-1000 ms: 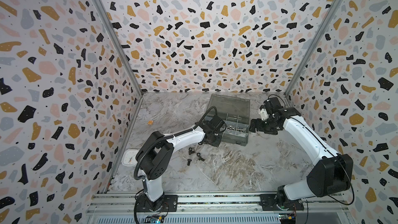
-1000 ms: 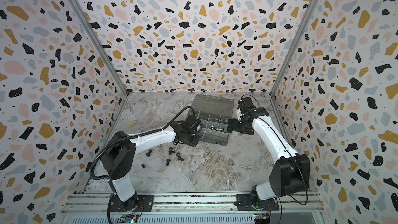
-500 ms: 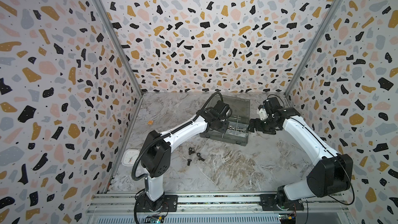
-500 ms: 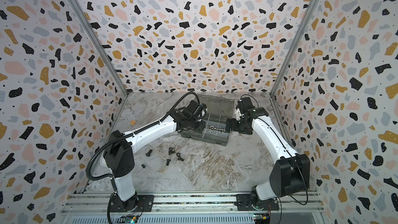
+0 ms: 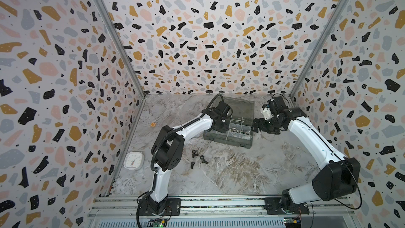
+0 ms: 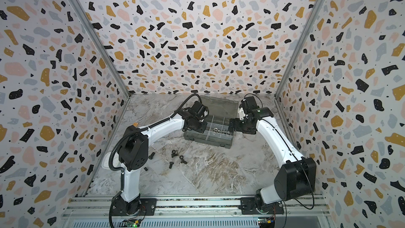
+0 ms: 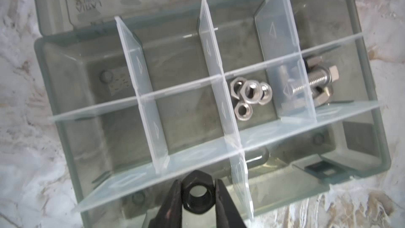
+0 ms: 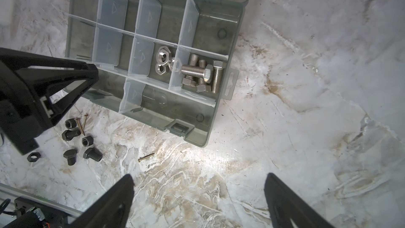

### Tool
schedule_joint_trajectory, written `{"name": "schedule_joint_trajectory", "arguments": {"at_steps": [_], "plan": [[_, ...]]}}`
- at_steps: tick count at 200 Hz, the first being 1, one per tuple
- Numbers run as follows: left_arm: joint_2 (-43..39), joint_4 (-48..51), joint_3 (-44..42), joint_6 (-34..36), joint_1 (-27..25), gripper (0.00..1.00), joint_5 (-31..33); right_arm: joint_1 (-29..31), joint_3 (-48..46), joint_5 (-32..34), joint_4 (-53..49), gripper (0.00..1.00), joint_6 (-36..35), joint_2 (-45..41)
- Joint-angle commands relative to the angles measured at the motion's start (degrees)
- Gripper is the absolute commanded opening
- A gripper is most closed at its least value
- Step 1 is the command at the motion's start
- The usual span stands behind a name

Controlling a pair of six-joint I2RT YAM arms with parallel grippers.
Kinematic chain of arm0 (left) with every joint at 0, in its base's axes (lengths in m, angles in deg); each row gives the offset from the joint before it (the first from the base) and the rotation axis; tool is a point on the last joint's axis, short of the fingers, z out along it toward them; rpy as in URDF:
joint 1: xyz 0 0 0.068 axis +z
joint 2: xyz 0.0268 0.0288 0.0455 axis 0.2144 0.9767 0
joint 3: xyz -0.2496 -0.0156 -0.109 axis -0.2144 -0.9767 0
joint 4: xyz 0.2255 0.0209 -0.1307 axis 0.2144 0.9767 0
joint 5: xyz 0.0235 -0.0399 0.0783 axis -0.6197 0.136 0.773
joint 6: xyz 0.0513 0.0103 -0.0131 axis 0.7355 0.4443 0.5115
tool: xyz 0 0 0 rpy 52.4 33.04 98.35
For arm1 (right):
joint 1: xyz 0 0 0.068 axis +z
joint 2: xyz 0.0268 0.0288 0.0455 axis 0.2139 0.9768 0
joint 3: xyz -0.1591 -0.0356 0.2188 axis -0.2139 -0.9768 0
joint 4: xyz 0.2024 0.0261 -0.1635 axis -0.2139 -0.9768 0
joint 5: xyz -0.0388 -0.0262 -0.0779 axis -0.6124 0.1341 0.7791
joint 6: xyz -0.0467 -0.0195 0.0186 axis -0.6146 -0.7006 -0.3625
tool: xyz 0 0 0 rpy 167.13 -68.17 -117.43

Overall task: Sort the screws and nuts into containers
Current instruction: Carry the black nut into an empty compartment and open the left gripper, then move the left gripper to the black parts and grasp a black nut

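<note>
My left gripper (image 7: 198, 183) is shut on a black hex nut (image 7: 192, 203) and hangs over the near edge of the smoky-grey organiser box (image 7: 65, 88), above its containers. In both top views this gripper (image 5: 221, 126) (image 6: 197, 126) is at the left end of the box (image 5: 228, 142) (image 6: 208, 141). Several silver nuts (image 7: 249, 93) (image 8: 163, 62) lie in one compartment, silver screws (image 7: 315, 82) (image 8: 203, 73) in the one beside it. Black screws and nuts (image 5: 197, 156) (image 6: 177, 156) (image 8: 81, 141) lie loose on the table. My right gripper (image 8: 198, 194) (image 5: 256, 126) stands open and empty beside the box's right end.
The box lid (image 5: 241, 108) lies open flat behind the box. Thin brass screws (image 8: 146, 157) (image 8: 80, 123) lie near the black parts. A white square clock (image 5: 134, 160) sits by the left wall, an orange scrap (image 5: 153, 124) farther back. The mounting rail (image 5: 219, 205) runs along the front.
My left arm has swung from the box's front-left corner up and back over the box, carrying the black nut. The right arm has stayed in place.
</note>
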Motion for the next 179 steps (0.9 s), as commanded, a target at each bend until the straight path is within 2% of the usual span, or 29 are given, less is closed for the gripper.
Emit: {"name": "schedule_joint_trajectory", "arguments": {"at_steps": [1,42,58,64,76,94,144,179], "plan": [[1.57,-1.07,3.75,1.06,0.41,0.25,-1.07,0.2,2.87,1.29,-2.25,0.94,-0.93,0.58],[4.66,-0.97,6.08,1.4,1.11,0.25,-2.36,0.16,4.49,1.3,-2.18,0.94,-1.16,2.67],[5.51,-0.97,6.63,1.47,1.55,0.29,-3.15,0.07,5.18,1.48,-2.12,0.94,-1.13,3.42],[5.93,-0.97,6.97,1.48,1.64,0.34,-3.45,0.07,5.54,1.65,-2.25,0.94,-1.1,3.72],[6.62,-0.58,7.82,1.52,1.82,0.51,-4.07,0.04,6.36,1.87,-2.58,0.95,-1.14,4.32],[6.93,0.3,8.91,1.82,1.82,0.68,-4.93,0.04,7.57,2.04,-2.93,0.95,-1.3,5.1],[1.24,2.74,6.62,2.33,1.88,0.67,-3.15,0.44,9.55,2.1,-3.58,0.95,-1.3,6.21],[-7.77,2.37,-4.78,1.02,1.92,0.63,-0.62,3.25,8.4,2.12,-3.1,0.95,-0.76,6.4]]}}
